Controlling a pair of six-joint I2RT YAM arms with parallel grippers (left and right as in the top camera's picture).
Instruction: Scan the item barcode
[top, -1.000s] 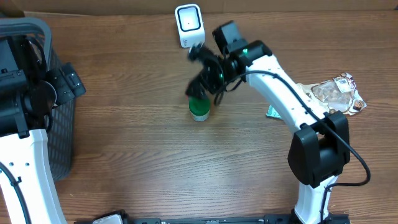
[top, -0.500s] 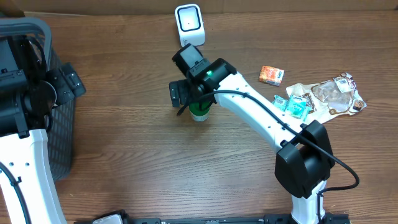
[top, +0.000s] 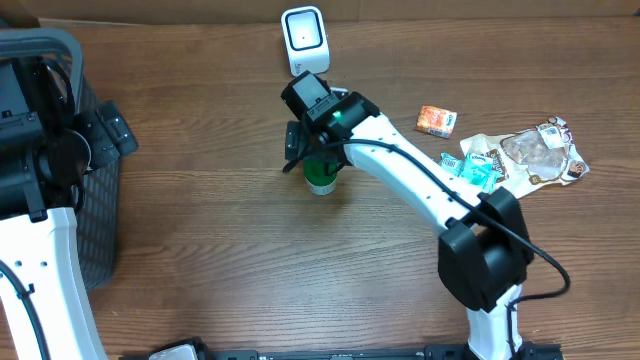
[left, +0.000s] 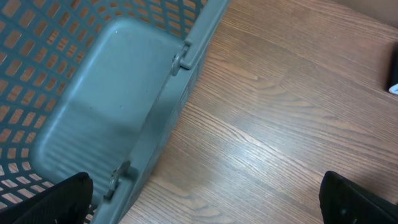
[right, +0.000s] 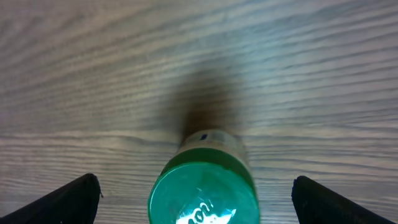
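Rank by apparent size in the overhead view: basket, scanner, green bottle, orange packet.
1. basket
2. scanner
3. orange packet and green bottle look about alike; the bottle is partly hidden, so they are left unranked.

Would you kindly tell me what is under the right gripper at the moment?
A green-capped bottle stands on the wooden table, below the open right gripper. In the wrist view its cap covers most of its body, so no barcode shows.

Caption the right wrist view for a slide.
Open right gripper poised over a green-capped bottle standing on the table.
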